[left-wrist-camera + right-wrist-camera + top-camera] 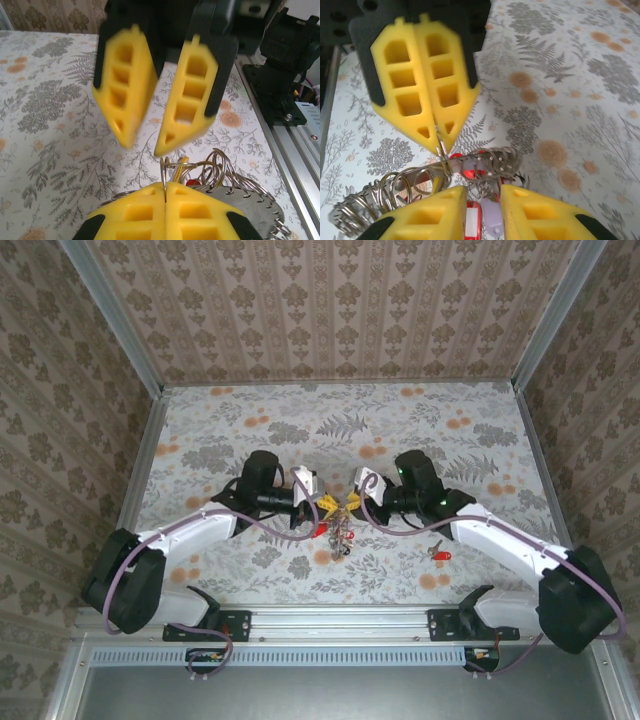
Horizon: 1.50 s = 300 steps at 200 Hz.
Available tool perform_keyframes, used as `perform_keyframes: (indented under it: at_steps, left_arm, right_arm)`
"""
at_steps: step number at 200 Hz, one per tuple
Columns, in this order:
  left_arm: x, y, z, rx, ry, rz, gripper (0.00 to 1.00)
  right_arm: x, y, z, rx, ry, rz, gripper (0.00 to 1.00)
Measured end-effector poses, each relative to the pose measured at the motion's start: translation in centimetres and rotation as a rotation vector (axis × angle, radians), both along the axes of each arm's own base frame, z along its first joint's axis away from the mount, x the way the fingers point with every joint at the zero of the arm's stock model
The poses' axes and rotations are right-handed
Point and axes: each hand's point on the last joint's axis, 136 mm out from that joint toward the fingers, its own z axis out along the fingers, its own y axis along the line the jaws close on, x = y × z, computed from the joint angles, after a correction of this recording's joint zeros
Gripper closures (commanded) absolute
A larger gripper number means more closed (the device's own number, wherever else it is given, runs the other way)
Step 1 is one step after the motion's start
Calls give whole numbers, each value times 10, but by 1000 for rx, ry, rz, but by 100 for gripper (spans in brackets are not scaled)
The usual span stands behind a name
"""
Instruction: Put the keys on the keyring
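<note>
Keys (475, 172) cluster between left tool (165, 187), shut on a thin ring (163, 172), and right tool (483, 189), slightly open, empty; red key (438, 554) apart.

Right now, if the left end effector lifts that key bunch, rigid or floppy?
Likely floppy: the key bunch is many loose linked rings, so it should swing. Probably slippery too: the left end effector pinches just one thin ring. Seems fairly heavy for its size, being mostly metal.
</note>
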Motion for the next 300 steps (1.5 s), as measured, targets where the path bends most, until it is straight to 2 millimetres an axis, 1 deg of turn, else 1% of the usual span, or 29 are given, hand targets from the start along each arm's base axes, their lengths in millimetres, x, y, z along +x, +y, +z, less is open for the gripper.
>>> perform_keyframes:
  at_steps: [25,63,88,107,121,142,172,208,224,279,300]
  left_arm:
    - [1,-1,3,-3,-8,-3,100]
    - [-1,0,0,10,2,-6,100]
    - [-2,1,-2,20,9,-8,100]
    - [-2,1,-3,24,9,-10,100]
    - [-3,1,-3,23,4,-13,100]
    - [-3,1,-3,24,2,-15,100]
    - [-2,0,-5,26,8,-17,100]
    - [0,-1,-2,21,1,-17,100]
    - [-1,0,-3,26,8,-16,100]
    - [-2,-1,-5,30,19,-24,100]
    - [-1,-2,-4,30,19,-24,100]
  right_arm:
    - [-1,8,-1,0,16,61,80]
    - [-1,8,-4,-9,13,81,78]
    - [-3,4,-4,-30,-5,86,76]
    - [-6,0,3,-36,-35,84,76]
    - [-7,-3,14,-22,-66,83,76]
    - [-10,-1,20,0,-72,101,77]
    - [-15,2,19,17,-50,129,78]
    - [-16,6,8,16,-5,150,79]
    - [-15,7,5,18,1,151,79]
    - [-8,10,9,35,-25,147,79]
    - [-7,11,7,35,-24,146,79]
